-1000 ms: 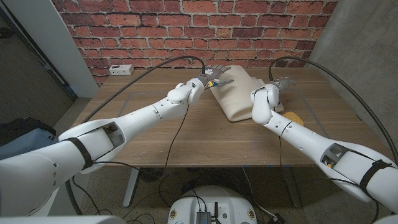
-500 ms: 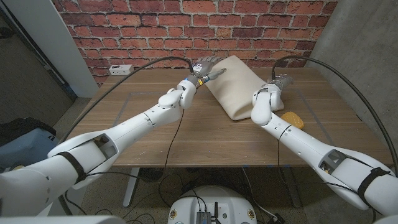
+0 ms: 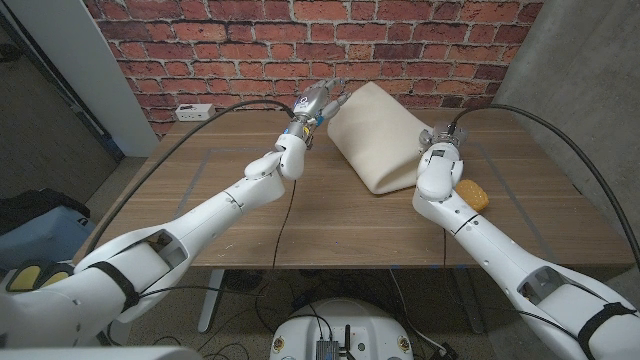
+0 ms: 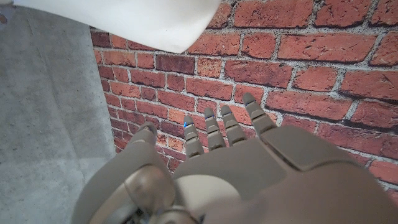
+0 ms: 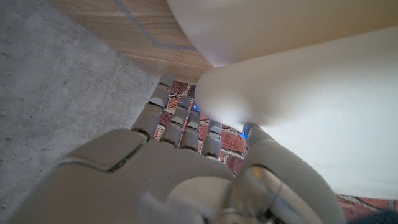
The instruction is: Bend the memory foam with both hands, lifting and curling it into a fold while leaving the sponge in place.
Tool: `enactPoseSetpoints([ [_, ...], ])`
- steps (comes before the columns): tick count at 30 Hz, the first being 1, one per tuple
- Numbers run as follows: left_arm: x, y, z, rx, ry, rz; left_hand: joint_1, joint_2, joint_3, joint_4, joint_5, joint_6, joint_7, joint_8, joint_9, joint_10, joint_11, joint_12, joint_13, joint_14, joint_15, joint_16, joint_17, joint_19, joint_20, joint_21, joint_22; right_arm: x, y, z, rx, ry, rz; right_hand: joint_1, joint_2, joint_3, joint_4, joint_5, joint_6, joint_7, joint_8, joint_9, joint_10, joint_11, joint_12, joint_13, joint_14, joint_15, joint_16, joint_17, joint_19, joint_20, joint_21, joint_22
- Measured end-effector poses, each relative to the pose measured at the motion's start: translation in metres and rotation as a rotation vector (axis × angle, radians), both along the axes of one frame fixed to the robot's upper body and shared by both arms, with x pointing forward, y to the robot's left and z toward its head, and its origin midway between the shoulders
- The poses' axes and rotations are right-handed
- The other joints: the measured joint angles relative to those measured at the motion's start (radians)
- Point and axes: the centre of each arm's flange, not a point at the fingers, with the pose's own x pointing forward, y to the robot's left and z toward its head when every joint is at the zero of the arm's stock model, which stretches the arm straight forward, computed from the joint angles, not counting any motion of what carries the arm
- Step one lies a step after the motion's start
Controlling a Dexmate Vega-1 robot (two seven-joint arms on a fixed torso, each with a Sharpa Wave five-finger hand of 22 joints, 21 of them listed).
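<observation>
One cream memory foam (image 3: pixel 378 135), curled, raised off table (image 3: pixel 250 215), smooth

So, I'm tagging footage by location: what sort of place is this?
Probably a lab or workshop room, not a home: a bare brick wall, a plain wooden table with a power strip at its far edge, and cables running to the arms.

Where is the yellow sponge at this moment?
In the head view the sponge lies on the table on the robot's right side, just beside the right arm's wrist and right of the raised foam.
</observation>
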Motion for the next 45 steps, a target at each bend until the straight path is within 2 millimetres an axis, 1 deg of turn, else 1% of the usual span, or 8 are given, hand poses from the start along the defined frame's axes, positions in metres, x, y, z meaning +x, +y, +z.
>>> enactPoseSetpoints([
  [6,-0.002,0.012,-0.001,-0.091,0.0,-0.059,0.0,0.0,0.008,0.0,0.0,0.0,0.0,-0.007,0.0,0.0,0.0,-0.009,0.0,0.0,0.0,-0.008,0.0,0.004,-0.004,0.0,0.0,-0.006,-0.008,0.005,0.083,-0.146,0.124,0.0,0.0,0.017,0.017,-0.011,0.005,0.005,-0.008,0.0,-0.002,0.009,-0.012,0.0,-0.011,0.022,-0.008,0.007,-0.031,-0.031,-0.02,0.003],
  [10,0.001,0.023,-0.004,-0.112,0.008,-0.042,0.0,0.0,0.012,0.004,0.0,0.0,0.0,-0.008,0.0,0.0,0.0,-0.016,0.0,0.0,0.0,-0.011,0.0,0.005,-0.005,0.0,0.0,-0.006,0.011,0.014,0.115,-0.262,0.248,-0.009,-0.009,0.014,0.028,-0.019,0.009,0.009,-0.02,0.0,-0.004,0.018,-0.02,0.0,-0.027,0.038,-0.015,0.012,-0.062,-0.038,-0.035,0.003],
  [11,0.002,0.025,-0.004,-0.114,0.01,-0.04,0.0,0.0,0.013,0.004,0.0,0.0,0.0,-0.008,0.0,0.0,0.0,-0.018,0.0,0.0,0.0,-0.013,0.0,0.005,-0.005,-0.003,0.0,-0.006,0.013,0.015,0.119,-0.273,0.26,-0.017,-0.014,0.01,0.033,-0.02,0.011,0.011,-0.02,0.0,-0.006,0.027,-0.021,0.0,-0.031,0.042,-0.018,0.012,-0.07,-0.034,-0.037,0.003],
  [12,-0.004,0.023,-0.003,-0.168,-0.004,-0.13,0.0,0.0,0.015,0.001,0.0,0.0,0.0,-0.008,0.0,-0.001,0.001,-0.02,0.0,-0.002,-0.002,-0.016,0.0,0.005,-0.005,-0.004,0.0,-0.016,-0.019,0.01,0.167,-0.323,0.24,-0.033,-0.016,0.005,0.037,-0.025,0.01,0.011,-0.025,0.0,-0.01,0.031,-0.028,0.0,-0.037,0.048,-0.022,0.015,-0.08,-0.031,-0.043,0.003],
  [16,-0.001,0.033,-0.007,-0.185,0.005,-0.114,0.0,0.0,0.019,0.005,0.0,0.005,-0.005,-0.018,0.0,-0.01,-0.003,-0.031,0.0,-0.015,-0.004,-0.024,0.0,-0.002,-0.013,-0.012,0.0,-0.019,-0.003,0.018,0.229,-0.424,0.36,-0.078,-0.051,-0.02,0.053,-0.025,0.001,0.031,-0.038,0.0,-0.016,0.049,-0.042,0.0,-0.059,0.07,-0.037,0.016,-0.114,-0.008,-0.055,0.003],
  [17,-0.007,0.034,-0.006,-0.221,-0.012,-0.18,0.0,0.0,0.019,0.005,0.0,0.005,-0.005,-0.021,0.0,-0.016,-0.003,-0.035,0.0,-0.017,-0.005,-0.024,0.0,-0.003,-0.012,-0.012,0.0,-0.022,-0.024,0.012,0.263,-0.449,0.363,-0.092,-0.059,-0.03,0.054,-0.025,-0.002,0.034,-0.042,0.0,-0.019,0.053,-0.046,0.0,-0.066,0.076,-0.042,0.016,-0.125,-0.005,-0.055,0.003],
  [24,-0.016,0.048,-0.007,-0.29,-0.02,-0.238,-0.011,-0.011,0.018,0.007,0.0,-0.004,-0.015,-0.033,0.0,-0.035,-0.002,-0.05,0.0,-0.04,0.001,-0.032,0.0,-0.009,-0.012,-0.02,0.0,-0.026,-0.031,0.01,0.404,-0.534,0.526,-0.171,-0.126,-0.094,0.045,-0.025,-0.017,0.033,-0.056,0.0,-0.04,0.064,-0.07,0.0,-0.125,0.092,-0.075,0.016,-0.206,0.01,-0.067,0.003],
  [45,-0.045,0.09,-0.022,-0.494,0.036,-0.407,-0.025,-0.025,0.017,0.014,0.0,-0.036,-0.029,-0.049,0.0,-0.07,0.006,-0.085,0.0,-0.084,0.009,-0.039,0.0,-0.038,-0.009,-0.041,0.0,-0.047,-0.038,0.012,0.75,-0.636,0.895,-0.198,-0.153,-0.116,0.039,-0.02,-0.033,0.025,-0.064,0.0,-0.059,0.055,-0.082,0.003,-0.141,0.087,-0.089,0.016,-0.231,0.034,-0.067,0.003],
])
